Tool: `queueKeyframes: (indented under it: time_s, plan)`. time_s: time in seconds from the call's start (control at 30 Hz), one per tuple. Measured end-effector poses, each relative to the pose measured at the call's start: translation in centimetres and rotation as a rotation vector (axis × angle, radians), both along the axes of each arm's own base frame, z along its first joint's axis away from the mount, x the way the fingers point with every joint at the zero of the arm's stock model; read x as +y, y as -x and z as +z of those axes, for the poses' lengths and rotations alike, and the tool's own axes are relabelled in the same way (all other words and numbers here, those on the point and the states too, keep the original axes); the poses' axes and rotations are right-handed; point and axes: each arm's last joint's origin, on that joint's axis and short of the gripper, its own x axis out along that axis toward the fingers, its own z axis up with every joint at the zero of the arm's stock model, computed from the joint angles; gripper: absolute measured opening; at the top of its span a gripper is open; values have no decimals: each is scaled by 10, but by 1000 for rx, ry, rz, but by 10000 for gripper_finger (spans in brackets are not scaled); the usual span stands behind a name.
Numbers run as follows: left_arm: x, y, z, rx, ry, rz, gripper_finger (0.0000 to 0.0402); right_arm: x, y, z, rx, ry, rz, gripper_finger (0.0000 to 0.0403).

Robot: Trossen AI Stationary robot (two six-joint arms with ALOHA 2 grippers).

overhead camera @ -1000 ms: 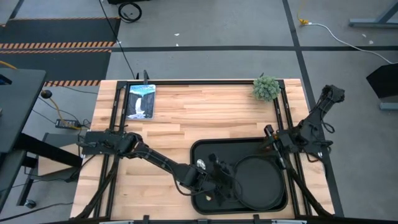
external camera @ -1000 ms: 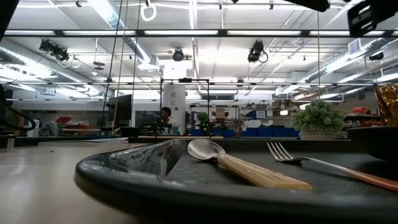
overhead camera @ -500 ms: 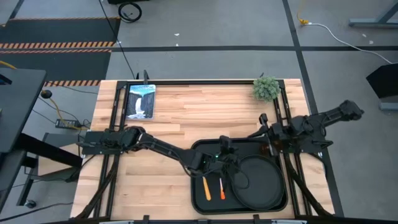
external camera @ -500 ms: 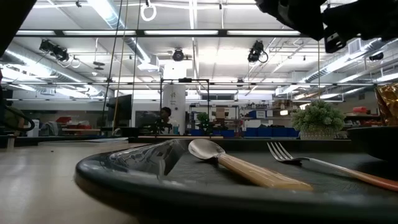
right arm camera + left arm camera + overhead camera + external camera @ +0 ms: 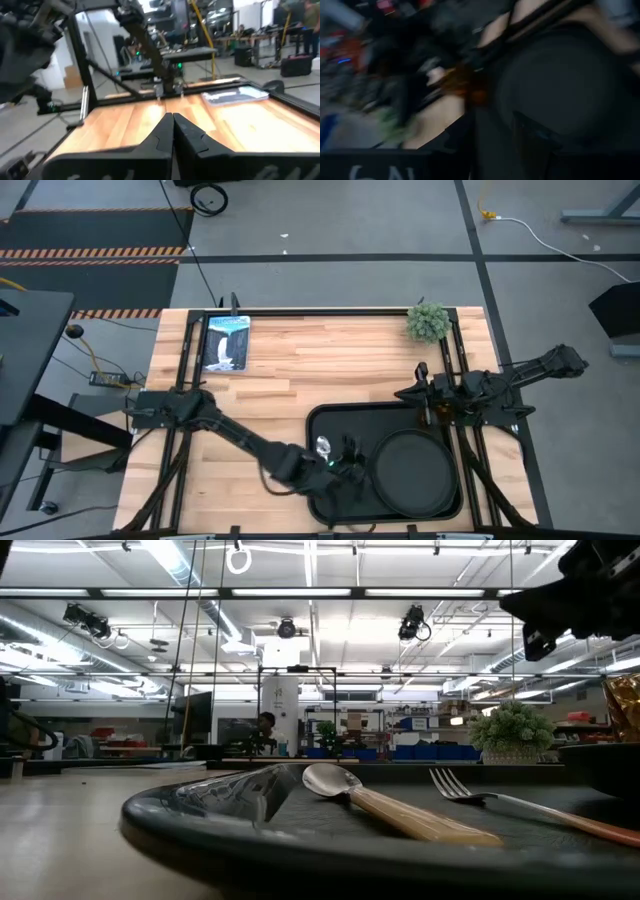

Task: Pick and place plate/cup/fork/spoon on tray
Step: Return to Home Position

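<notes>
Tray (image 5: 322,418): black, rectangular, on the desk's (image 5: 300,360) near right part. Contents, near to far: left gripper (image 5: 340,470) high over the left section, covering the cutlery from above, jaws' state cannot be told; spoon (image 5: 395,808) and fork (image 5: 520,802) lying flat side by side; plate (image 5: 415,472) in the right half; cup (image 5: 625,705) amber, at the far right corner. Right gripper (image 5: 412,392) at the tray's far right edge, jaws pressed together. Potted plant (image 5: 428,321) beyond.
</notes>
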Motion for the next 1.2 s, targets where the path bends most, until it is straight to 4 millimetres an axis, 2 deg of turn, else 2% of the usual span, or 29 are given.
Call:
queueKeyframes:
  time_s: [0.07,0.17,0.27,0.4,0.47,0.63,0.9,1.2]
  plan:
    - [-7,15,12,40,41,-67,134,-1,0,3,-9,-21,-18,10]
    - [-6,40,34,114,101,-123,130,-1,0,7,-52,-75,-18,10]
    - [1,67,54,192,124,-131,119,-1,1,10,-78,-141,-11,13]
    - [17,94,63,282,146,-115,95,-1,1,10,-79,-209,-3,17]
    - [24,105,59,296,142,-108,81,-1,1,10,-77,-208,-3,17]
    - [46,141,31,307,157,-94,49,-1,1,10,-77,-204,-4,16]
    - [78,203,-2,99,284,-166,19,-1,1,10,-78,-202,-4,18]
    - [119,271,-21,-109,429,-252,16,-1,1,10,-78,-202,-4,18]
